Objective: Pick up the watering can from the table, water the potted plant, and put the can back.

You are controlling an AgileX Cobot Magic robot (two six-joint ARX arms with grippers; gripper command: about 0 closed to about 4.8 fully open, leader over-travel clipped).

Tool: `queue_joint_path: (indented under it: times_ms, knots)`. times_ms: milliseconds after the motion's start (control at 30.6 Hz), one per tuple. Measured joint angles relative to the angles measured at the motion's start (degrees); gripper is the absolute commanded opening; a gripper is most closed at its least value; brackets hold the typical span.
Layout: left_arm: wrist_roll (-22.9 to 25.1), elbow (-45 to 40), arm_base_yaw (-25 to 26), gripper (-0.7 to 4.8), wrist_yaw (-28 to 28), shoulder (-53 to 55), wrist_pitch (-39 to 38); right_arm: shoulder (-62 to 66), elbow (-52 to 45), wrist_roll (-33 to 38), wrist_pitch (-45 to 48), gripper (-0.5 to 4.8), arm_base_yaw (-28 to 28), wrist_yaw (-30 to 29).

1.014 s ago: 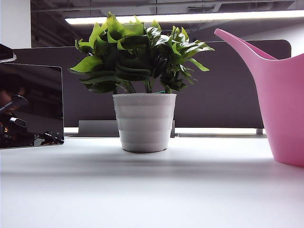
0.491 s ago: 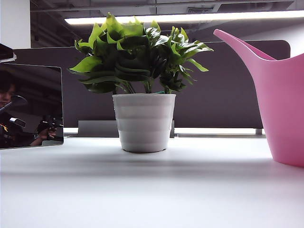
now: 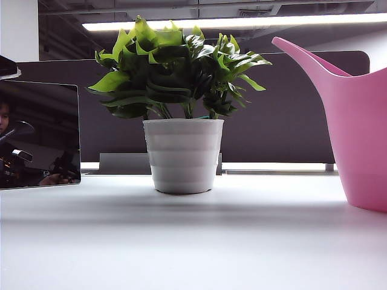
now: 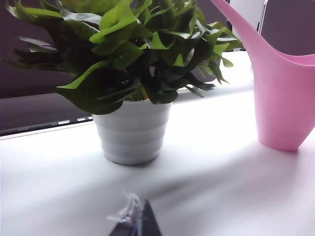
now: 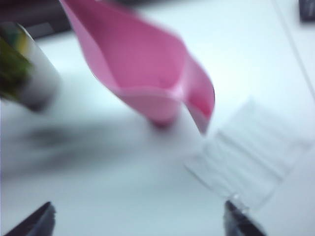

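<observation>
A wide, smooth white counter (image 3: 193, 241) carries a large glossy pink plastic watering can (image 3: 357, 121), partly cut off, beside a bushy green plant in a ribbed white pot (image 3: 183, 154). The right pincer (image 5: 140, 221) hovers above the can, tips spread wide, blurred. The left pincer (image 4: 134, 223) shows only a dark tip; it is shut.

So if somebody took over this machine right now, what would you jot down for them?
Right pincer: open, empty, above the table, looking down on the watering can.
Left pincer: only a tip shows; shut, empty. It faces the potted plant.
Watering can stands on the table, apart from the plant.
Done: nothing yet.
Left: grasp the can, water the plant, set the can back.
</observation>
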Motion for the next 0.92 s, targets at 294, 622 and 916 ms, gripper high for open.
queue_joint_path:
  times_ms: [294,622,916]
  knots:
    - [0.0,0.0,0.0,-0.05,-0.02,0.0,0.0,-0.87,-19.89,3.89,7.19,4.79,0.07,2.78]
    - [0.02,0.0,0.0,-0.05,-0.02,0.0,-0.02,-1.68,-32.3,7.1,20.31,4.79,0.11,2.73]
    - [0.0,0.0,0.0,-0.05,0.0,0.0,-0.02,0.59,-37.88,7.28,31.08,4.79,0.35,7.98]
